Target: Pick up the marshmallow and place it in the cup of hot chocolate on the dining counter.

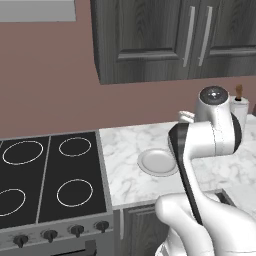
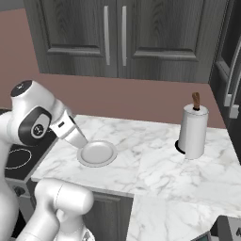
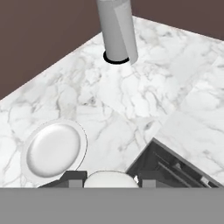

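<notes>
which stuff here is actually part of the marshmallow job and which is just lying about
Job: marshmallow, seemingly pinched in the hand.
Lying about: plate, paper towel roll, stove, marble worktop, wall cabinets.

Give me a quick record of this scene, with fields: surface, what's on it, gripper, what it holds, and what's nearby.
surface: marble worktop
on it: plate, bare; paper towel roll, upright, towards the wall
gripper: above the worktop beside the plate, closed on a load
held: marshmallow, small and white, between the fingertips
nearby: stove next to the worktop; dark wall cabinets above
</notes>
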Available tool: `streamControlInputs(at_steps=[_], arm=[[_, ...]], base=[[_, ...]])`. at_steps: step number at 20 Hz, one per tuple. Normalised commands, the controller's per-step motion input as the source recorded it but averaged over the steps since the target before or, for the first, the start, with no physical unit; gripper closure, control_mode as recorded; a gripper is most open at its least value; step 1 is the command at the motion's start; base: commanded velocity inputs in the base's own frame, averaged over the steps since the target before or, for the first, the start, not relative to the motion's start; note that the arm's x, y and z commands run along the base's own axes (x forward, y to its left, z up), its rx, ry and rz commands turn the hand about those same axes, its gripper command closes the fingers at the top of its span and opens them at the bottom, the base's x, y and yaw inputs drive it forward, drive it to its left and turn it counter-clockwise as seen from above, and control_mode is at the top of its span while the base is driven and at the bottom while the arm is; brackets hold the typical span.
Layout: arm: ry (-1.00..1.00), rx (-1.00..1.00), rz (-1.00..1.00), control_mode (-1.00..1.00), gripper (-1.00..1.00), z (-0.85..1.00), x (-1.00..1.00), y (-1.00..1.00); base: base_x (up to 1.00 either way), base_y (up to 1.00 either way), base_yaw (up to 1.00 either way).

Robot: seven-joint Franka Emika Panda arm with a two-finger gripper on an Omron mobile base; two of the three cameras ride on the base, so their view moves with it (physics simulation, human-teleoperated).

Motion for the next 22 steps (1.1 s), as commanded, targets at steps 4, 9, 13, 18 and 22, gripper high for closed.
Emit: streamControlInputs(at_steps=[4,9,13,18,22], arm=[[0.0,-0.06,0.04,-1.0,1.0,0.0,0.0,0.0],[-0.01,-0.02,0.04,-1.0,1.0,0.0,-0.2,0.0],[0.0,0.0,0.0,1.0,1.0,0.0,0.0,0.0],[0.0,0.0,0.0,1.0,1.0,0.0,0.0,0.0],[0.0,0.0,0.0,1.0,1.0,0.0,0.0,0.0]], base=[[0.0,0.0,0.0],[0.0,0.0,0.0],[-1.0,0.06,0.14],[-0.89,0.6,0.2],[-0.02,1.0,0.35]])
